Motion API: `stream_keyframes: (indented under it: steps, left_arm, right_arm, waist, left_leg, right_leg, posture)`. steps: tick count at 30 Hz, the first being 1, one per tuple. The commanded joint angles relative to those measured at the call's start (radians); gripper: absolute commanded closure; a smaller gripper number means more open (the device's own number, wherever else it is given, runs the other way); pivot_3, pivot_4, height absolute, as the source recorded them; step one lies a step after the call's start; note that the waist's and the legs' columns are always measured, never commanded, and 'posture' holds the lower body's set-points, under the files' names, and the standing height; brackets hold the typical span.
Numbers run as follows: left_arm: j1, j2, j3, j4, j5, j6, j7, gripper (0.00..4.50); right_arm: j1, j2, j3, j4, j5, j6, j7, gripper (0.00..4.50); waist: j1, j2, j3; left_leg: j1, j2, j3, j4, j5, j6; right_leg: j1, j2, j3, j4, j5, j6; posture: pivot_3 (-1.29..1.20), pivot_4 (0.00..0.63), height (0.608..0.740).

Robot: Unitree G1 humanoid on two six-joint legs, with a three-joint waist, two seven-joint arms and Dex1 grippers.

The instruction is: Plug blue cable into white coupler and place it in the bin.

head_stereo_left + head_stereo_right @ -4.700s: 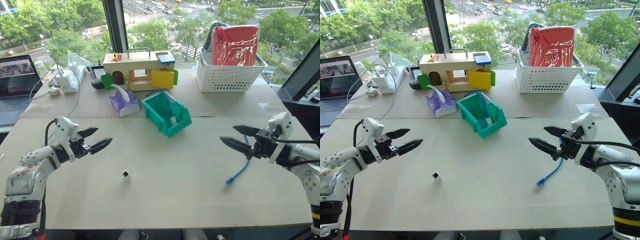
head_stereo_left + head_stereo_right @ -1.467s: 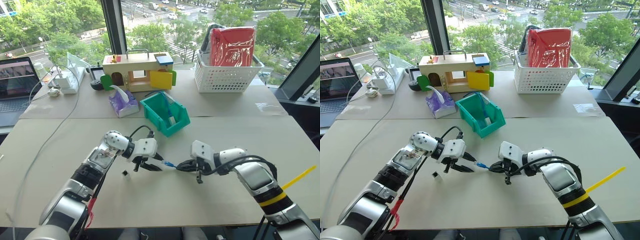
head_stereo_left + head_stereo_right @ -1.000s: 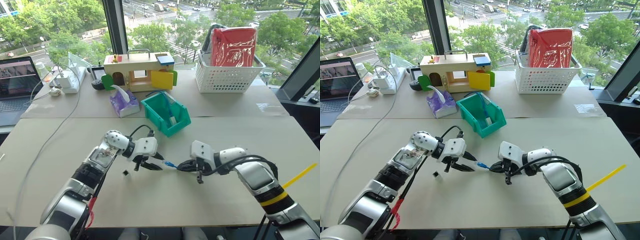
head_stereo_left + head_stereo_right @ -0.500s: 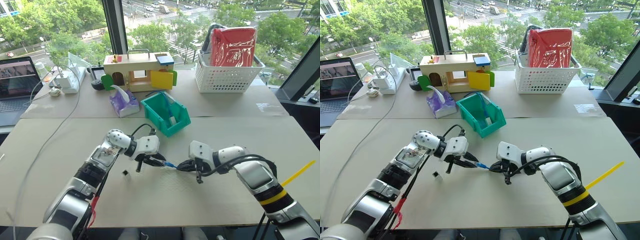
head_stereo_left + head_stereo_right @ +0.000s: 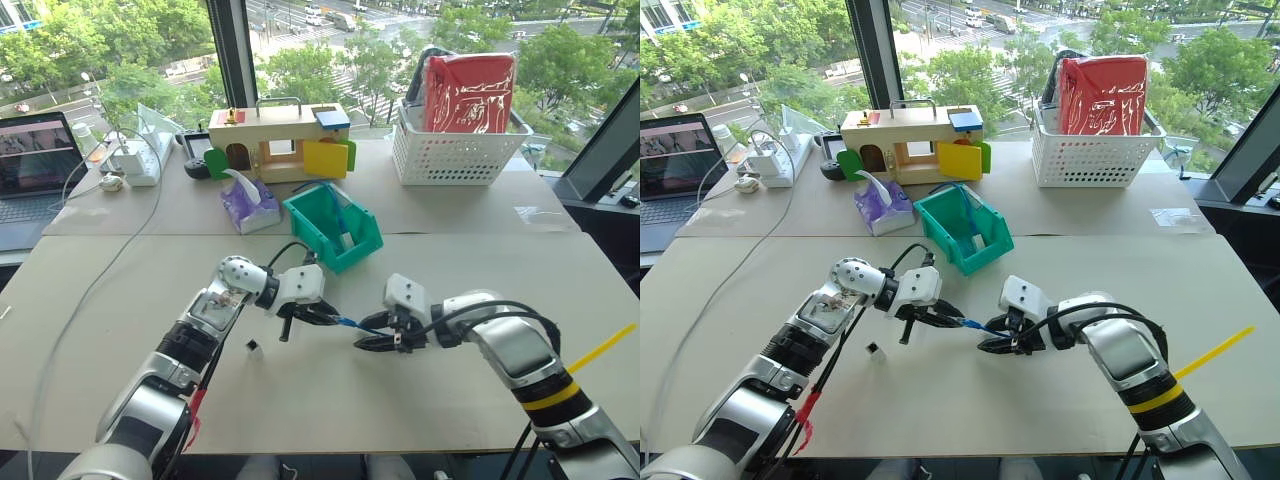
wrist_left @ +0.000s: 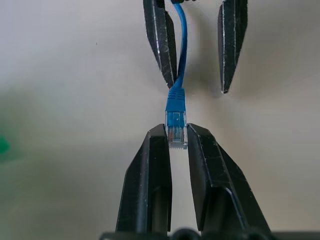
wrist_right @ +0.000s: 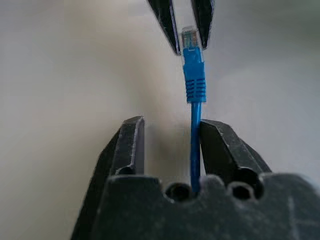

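Between the grippers, blue cable [image 6: 175,107] light and floppy, clear plug stiff: pinched at plug by left gripper [image 6: 177,138], right gripper [image 7: 167,130] parted; best gripped at plug.

The blue cable [image 6: 176,102] is up off the table, its clear plug pinched at the tip between two black fingers, and the thin cord runs on between a second, spread pair. The white coupler [image 5: 253,347] is a tiny white cube with a dark socket, sitting alone on the tabletop. The bin [image 5: 306,224] is teal-green with a sloped cut-away front, farther back on the table.
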State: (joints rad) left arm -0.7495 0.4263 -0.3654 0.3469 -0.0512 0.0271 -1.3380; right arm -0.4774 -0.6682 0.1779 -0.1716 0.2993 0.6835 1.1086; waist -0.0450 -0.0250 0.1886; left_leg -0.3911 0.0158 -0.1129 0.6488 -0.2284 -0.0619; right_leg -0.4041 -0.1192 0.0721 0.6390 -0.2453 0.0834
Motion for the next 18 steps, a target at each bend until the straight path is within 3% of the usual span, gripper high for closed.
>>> stream_keyframes:
  steps: [1,3,6,8,12,16,18]
  left_arm:
    - [-0.028,-0.005,0.044,-0.08,-0.048,0.004,0.007,4.42]
    - [-0.042,-0.013,0.059,-0.097,-0.063,0.002,0.021,4.42]
    - [-0.076,-0.029,0.091,-0.123,-0.081,0.012,0.059,4.42]
    - [-0.114,-0.054,0.128,-0.143,-0.111,0.028,0.103,4.42]
    - [-0.152,-0.11,0.185,-0.15,-0.146,0.018,0.192,4.42]
    - [-0.196,-0.192,0.227,-0.098,-0.08,-0.078,0.388,4.42]
    - [-0.194,-0.269,0.235,-0.157,-0.102,-0.024,0.484,4.42]
  right_arm:
    - [-0.039,-0.048,-0.259,-0.081,0.165,0.089,-0.027,0.84]
    - [-0.042,-0.088,-0.379,-0.112,0.254,0.144,-0.03,0.21]
    - [-0.047,-0.11,-0.544,-0.184,0.433,0.249,-0.062,0.21]
    - [-0.08,-0.056,-0.655,-0.222,0.552,0.302,-0.193,0.21]
    - [-0.035,0.008,-0.729,-0.342,0.651,0.335,-0.389,0.21]
    - [0.025,0.013,-0.761,-0.384,1.035,0.446,-0.64,0.21]
    - [0.055,0.038,-0.729,-0.39,1.053,0.427,-0.733,0.21]
  waist:
    - [0.0,0.0,0.0]
    - [0.002,0.0,0.0]
    - [0.002,0.0,0.0]
    - [0.0,0.0,0.0]
    - [0.001,0.0,0.0]
    - [0.004,0.0,0.0]
    - [0.003,0.0,0.0]
  left_leg:
    - [0.0,0.0,0.0,0.0,0.0,0.0]
    - [0.0,0.0,0.0,0.0,0.0,0.0]
    - [0.0,0.0,0.0,-0.001,0.0,0.0]
    - [0.0,0.0,0.0,-0.001,0.0,0.0]
    - [0.001,0.0,0.0,-0.001,0.0,0.0]
    - [0.0,0.0,0.0,-0.001,0.0,0.0]
    - [0.0,-0.001,0.0,0.0,0.0,0.0]
  right_leg:
    - [0.0,0.0,0.0,0.0,0.0,0.0]
    - [0.0,0.0,0.0,0.0,0.0,0.0]
    - [0.0,0.0,0.0,-0.001,0.0,0.0]
    - [0.0,0.0,0.0,-0.001,0.0,0.0]
    - [0.001,0.0,0.0,0.0,0.0,0.0]
    - [0.001,-0.001,0.0,-0.001,0.0,0.0]
    - [0.001,-0.001,0.0,-0.001,0.0,0.0]
  posture:
    - [0.0,0.15,0.74]
    - [0.0,0.15,0.74]
    - [0.0,0.15,0.74]
    - [0.0,0.15,0.74]
    - [0.0,0.15,0.74]
    - [0.0,0.15,0.74]
    - [0.0,0.15,0.74]
